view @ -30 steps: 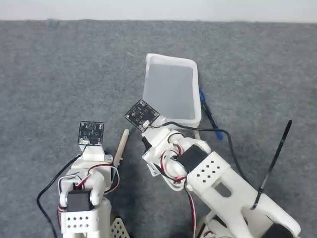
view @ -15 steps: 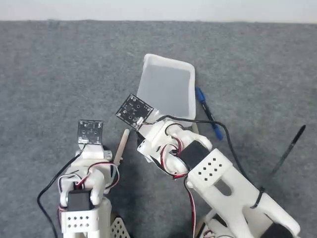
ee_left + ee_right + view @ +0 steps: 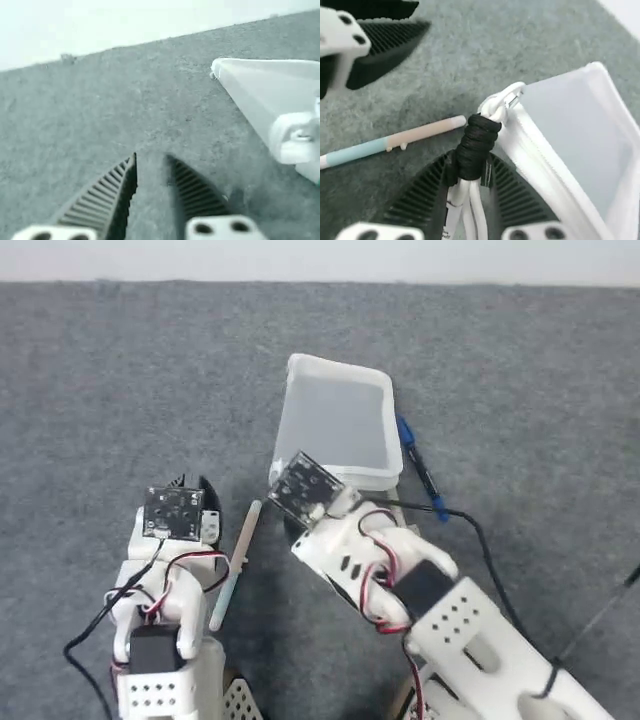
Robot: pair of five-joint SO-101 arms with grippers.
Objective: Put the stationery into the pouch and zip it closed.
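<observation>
Grey felt (image 3: pixel 100 390) — right pincer (image 3: pixel 469 164) tight on pouch zip cord (image 3: pixel 476 142); left pincer (image 3: pixel 150 167) ajar, empty.

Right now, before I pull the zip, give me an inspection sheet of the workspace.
Surface: grey mat, flat.
Job's things: translucent pouch; blue pen beside it, outside; pale pen on the mat between the arms, outside.
Clutter: nothing seen.
Grippers: left gripper open, empty, over bare mat; right gripper shut on the pouch's pull cord.
Cables: black cable along the right arm, passing the blue pen's near end.
Surroundings: pale wall beyond the mat.
</observation>
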